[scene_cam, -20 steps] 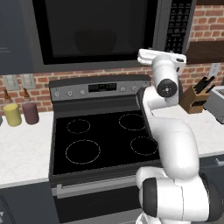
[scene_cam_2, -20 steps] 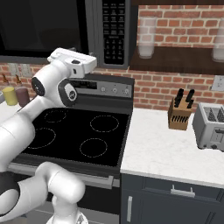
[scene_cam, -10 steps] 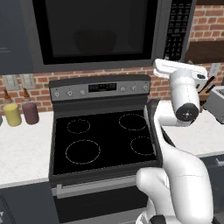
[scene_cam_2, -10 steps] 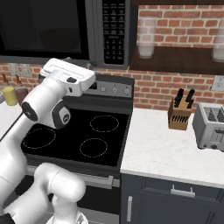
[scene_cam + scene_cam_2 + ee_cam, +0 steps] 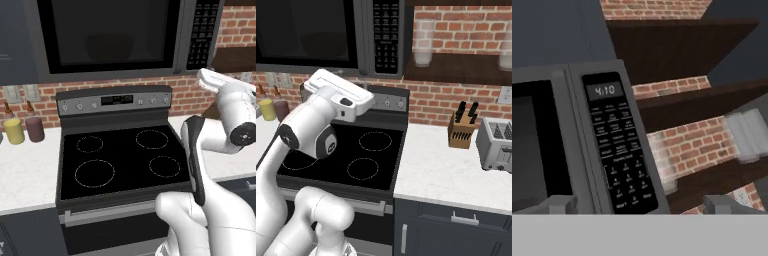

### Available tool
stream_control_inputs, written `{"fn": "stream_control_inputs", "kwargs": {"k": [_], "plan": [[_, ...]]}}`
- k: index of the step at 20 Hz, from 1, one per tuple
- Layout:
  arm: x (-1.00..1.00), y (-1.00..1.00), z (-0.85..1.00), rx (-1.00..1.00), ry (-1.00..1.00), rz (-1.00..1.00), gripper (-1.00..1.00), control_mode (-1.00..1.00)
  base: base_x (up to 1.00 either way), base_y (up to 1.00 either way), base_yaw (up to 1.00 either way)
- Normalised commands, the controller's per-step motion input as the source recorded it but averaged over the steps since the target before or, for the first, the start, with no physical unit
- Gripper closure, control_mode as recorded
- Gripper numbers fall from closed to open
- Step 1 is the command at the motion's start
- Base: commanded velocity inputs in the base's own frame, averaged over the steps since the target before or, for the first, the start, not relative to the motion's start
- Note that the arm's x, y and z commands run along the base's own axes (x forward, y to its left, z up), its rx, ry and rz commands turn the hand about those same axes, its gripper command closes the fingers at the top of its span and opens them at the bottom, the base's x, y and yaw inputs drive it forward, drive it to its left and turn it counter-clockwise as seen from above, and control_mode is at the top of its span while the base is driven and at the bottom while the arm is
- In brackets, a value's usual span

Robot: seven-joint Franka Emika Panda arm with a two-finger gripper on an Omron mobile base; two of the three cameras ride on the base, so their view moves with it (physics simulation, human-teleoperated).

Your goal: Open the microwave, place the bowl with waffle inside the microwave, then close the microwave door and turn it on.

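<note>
The microwave (image 5: 179,60) hangs above the stove with its microwave door (image 5: 65,30) shut flat against the front. Through the black glass a dim rounded shape like the bowl (image 5: 109,47) sits inside; its colour and contents are too dark to tell. The keypad strip (image 5: 619,150) faces the hand view up close, its display lit with digits. My gripper (image 5: 641,205) is open, holds nothing, and its fingertips (image 5: 559,204) stand wide apart, short of the keypad. The white hand (image 5: 216,81) hovers below and to the right of the keypad (image 5: 201,32).
Below lies a black four-ring stove (image 5: 125,155). A yellow canister (image 5: 14,131) and a maroon one (image 5: 35,129) stand on the left counter. A knife block (image 5: 461,131) and a toaster (image 5: 498,145) stand on the right counter, under a dark shelf (image 5: 456,67).
The hand has drawn back from the microwave's keypad, sinking lower and swinging to the right. The jaws have stayed open and the door has stayed shut.
</note>
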Motion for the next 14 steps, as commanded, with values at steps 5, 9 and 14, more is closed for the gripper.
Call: {"fn": "stream_control_inputs", "kwargs": {"k": [5, 9, 14], "plan": [[0.00, -0.17, 0.00, 0.26, 0.18, 0.00, -1.00, -1.00, 0.00, 0.00, 0.00], [-0.09, -0.13, 0.00, 0.34, 0.17, 0.00, -1.00, -1.00, 0.00, 0.00, 0.00], [-0.10, -0.19, 0.00, 0.53, 0.09, 0.01, -1.00, -1.00, 0.00, 0.00, 0.00]]}}
